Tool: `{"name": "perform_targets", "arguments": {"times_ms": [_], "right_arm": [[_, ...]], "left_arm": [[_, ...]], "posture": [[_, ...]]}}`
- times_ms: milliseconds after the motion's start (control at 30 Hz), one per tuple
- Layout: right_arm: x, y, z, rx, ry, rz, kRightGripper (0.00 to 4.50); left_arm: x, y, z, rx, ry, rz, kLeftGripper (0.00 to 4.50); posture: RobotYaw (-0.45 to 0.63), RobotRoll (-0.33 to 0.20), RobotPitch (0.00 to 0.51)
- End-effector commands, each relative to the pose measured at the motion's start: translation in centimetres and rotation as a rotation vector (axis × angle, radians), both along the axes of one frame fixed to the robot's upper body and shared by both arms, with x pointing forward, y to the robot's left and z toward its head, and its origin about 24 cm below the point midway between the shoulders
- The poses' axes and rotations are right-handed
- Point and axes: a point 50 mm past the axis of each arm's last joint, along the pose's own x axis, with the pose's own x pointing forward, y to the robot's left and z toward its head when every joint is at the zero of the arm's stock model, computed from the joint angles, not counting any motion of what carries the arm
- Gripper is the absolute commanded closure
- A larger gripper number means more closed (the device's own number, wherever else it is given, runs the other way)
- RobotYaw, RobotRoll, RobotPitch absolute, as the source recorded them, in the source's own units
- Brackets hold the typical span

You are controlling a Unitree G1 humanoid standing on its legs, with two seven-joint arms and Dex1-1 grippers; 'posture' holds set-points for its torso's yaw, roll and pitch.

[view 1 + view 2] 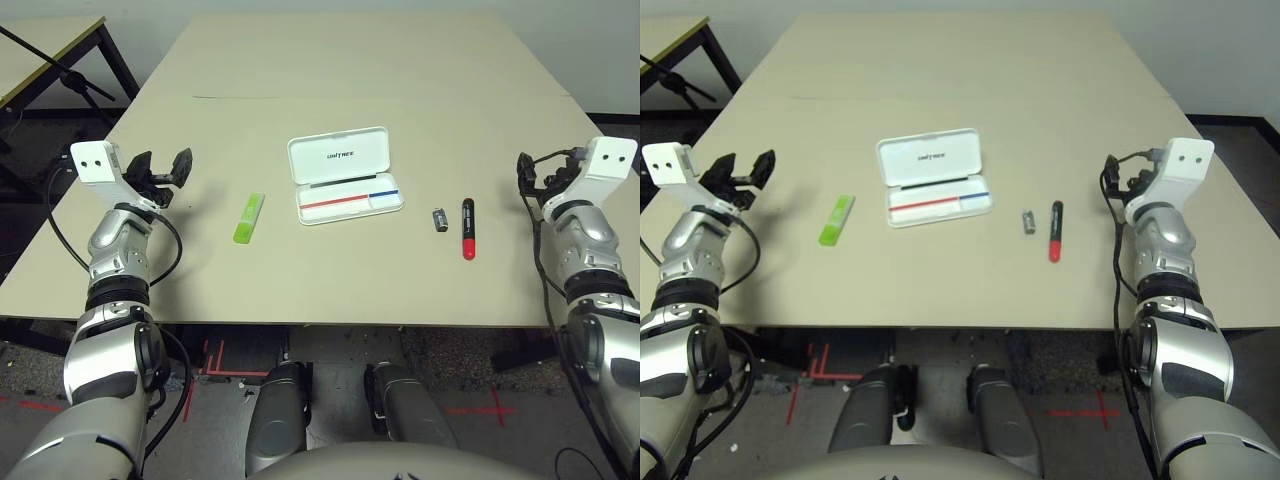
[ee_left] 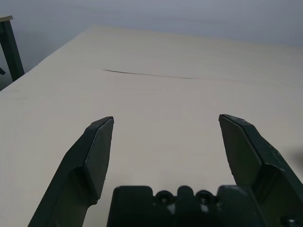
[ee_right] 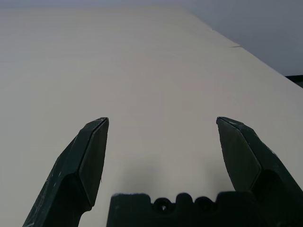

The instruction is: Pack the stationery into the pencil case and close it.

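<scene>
Nearest the table's (image 1: pixel 330 290) front edge, a red marker (image 1: pixel 468 229) with a black end is seen, lying lengthwise toward that edge on its right half. Just beside it, apart from it, a tiny dark grey-and-silver piece (image 1: pixel 439 220) is found; what it is cannot be made out. One lime-green highlighter (image 1: pixel 249 217) lies left of centre, well apart from the other two, so three loose items of stationery are counted. One white pencil case (image 1: pixel 344 174) sits open at mid-table between the highlighter and the small piece, its lid laid back toward the far edge, black lettering on the lid (too small to be read with certainty) and a red-and-blue stripe inside the tray. That stripe is a pencil lying in the tray.

Two grippers are counted. By the table's left edge the left gripper (image 1: pixel 159 169) is held above the surface, by the right edge the right gripper (image 1: pixel 1118 176), partly hidden behind its own white wrist housing in the head views. Their fingers are shown far more plainly by the wrist cameras: the left fingers (image 2: pixel 97 156) are spread wide with only bare tabletop between them, and the right fingers (image 3: pixel 92 153) are spread likewise, holding nothing. A thin dark seam (image 2: pixel 149 74) across the tabletop is caught in the left wrist view.
</scene>
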Motion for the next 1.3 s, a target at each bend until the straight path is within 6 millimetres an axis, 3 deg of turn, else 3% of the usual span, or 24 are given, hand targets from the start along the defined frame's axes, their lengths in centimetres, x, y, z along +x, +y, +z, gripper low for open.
{"name": "perform_targets", "arguments": {"times_ms": [33,400,600,900,1300], "right_arm": [[0.3,0.2,0.1,0.000,-0.005,0.003,0.00],[0.4,0.3,1.1,-0.044,-0.029,0.052,0.00],[0.8,2.6,2.0,-0.081,-0.024,0.322,0.00],[-1.1,4.3,2.9,-0.143,0.067,0.732,0.00],[-4.2,3.7,2.4,-0.222,0.298,1.066,0.00]], "left_arm": [[0.1,0.3,0.6,0.015,-0.018,0.011,0.02],[0.5,-0.4,0.6,0.001,-0.019,-0.018,0.02],[0.6,-0.6,1.0,0.017,-0.019,-0.050,0.02],[0.4,-1.7,1.2,0.061,0.004,-0.229,0.02],[-2.1,-10.1,1.1,0.265,0.153,-0.853,0.02]], "posture": [[-0.06,0.000,0.079],[-0.10,0.000,0.072],[-0.08,0.000,0.075],[-0.07,0.000,0.070],[-0.06,0.000,0.056]]}}
